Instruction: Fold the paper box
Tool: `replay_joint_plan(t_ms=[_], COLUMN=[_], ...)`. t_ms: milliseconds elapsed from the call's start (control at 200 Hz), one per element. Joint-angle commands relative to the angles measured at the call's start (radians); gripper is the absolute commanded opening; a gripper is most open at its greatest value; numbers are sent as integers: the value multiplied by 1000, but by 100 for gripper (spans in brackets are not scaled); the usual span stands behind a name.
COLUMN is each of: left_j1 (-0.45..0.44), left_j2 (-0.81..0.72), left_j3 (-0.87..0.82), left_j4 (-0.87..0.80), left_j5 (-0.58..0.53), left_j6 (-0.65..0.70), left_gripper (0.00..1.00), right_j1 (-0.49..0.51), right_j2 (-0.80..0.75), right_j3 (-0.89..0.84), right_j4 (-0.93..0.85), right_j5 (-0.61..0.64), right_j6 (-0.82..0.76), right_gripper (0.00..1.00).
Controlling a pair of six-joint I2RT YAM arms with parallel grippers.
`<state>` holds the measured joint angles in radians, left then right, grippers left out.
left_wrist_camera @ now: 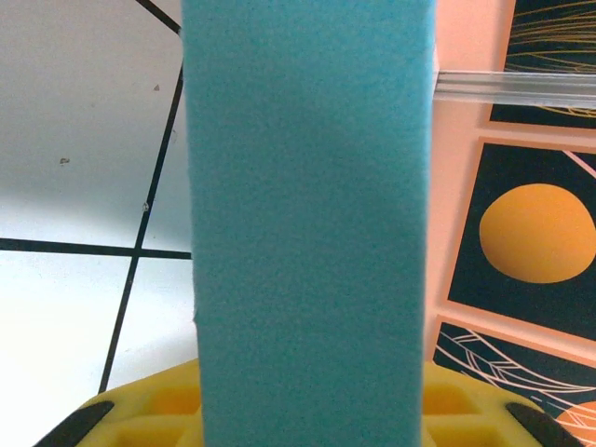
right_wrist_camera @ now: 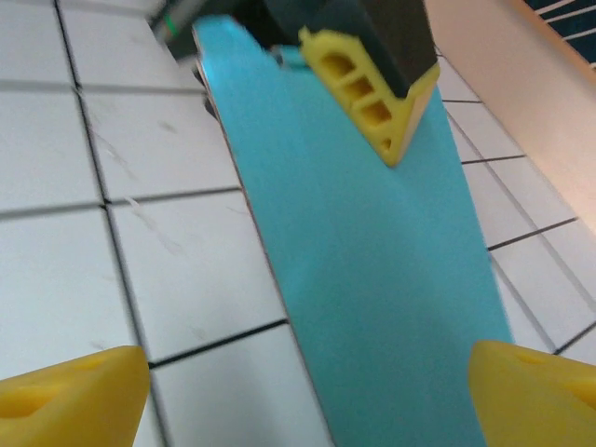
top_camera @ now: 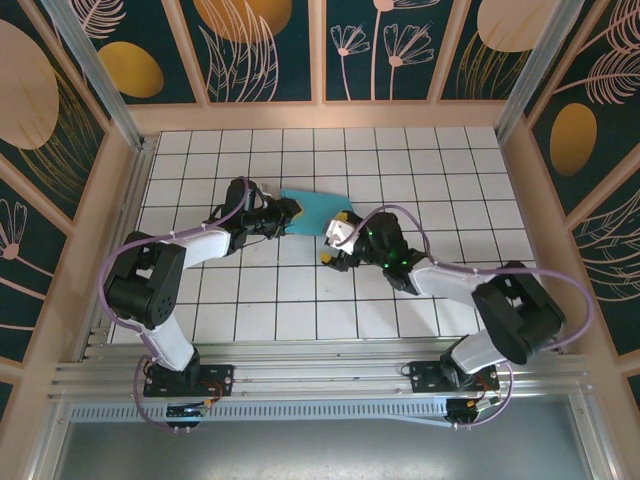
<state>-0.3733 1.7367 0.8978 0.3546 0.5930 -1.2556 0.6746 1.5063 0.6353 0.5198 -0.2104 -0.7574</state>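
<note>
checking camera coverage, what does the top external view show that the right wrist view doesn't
Top external: the whole left arm and right arm, bases to wrists, meeting at the paper box mid-table. Right wrist: close up, the right jaws spread wide with the teal card running between them, and a yellow finger of the left jaws pressed on its far end. Both: the teal paper box and the white tiled table.

paper box (left_wrist_camera: 307, 223): bottom cropped | right hand (right_wrist_camera: 303, 382): fingertips (right_wrist_camera: 74, 384) cut off (lower corners)
</note>
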Motion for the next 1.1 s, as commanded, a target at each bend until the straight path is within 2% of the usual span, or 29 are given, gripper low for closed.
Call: replay_joint_plan(t_ms=[0, 95, 280, 535, 601, 696, 906, 986, 1091], left_j1=[9, 12, 20, 24, 26, 26, 52, 77, 104], left_j2=[-17, -17, -17, -18, -50, -66, -149, -208, -302], left_j3=[25, 26, 20, 30, 31, 39, 62, 113, 193], left_j4=[-33, -27, -8, 0, 2, -16, -73, -140, -290], left_j5=[8, 12, 31, 54, 60, 57, 8, -39, -176], left_j6=[-91, -102, -126, -150, -153, -141, -76, 13, 209], left_gripper=[32, 31, 31, 34, 36, 40, 55, 61, 67], right_j1=[15, 29, 52, 67, 70, 69, 66, 56, 35], right_j2=[88, 179, 299, 329, 317, 277, 167, 96, -1], right_j3=[44, 58, 86, 69, 58, 46, 33, 42, 90], right_j4=[195, 300, 418, 517, 512, 468, 332, 189, -74], right_j5=[160, 239, 332, 396, 396, 377, 344, 303, 237], right_j6=[-235, -290, -368, -385, -388, -368, -330, -314, -307], right_gripper=[87, 84, 66, 50, 42, 37, 36, 34, 29])
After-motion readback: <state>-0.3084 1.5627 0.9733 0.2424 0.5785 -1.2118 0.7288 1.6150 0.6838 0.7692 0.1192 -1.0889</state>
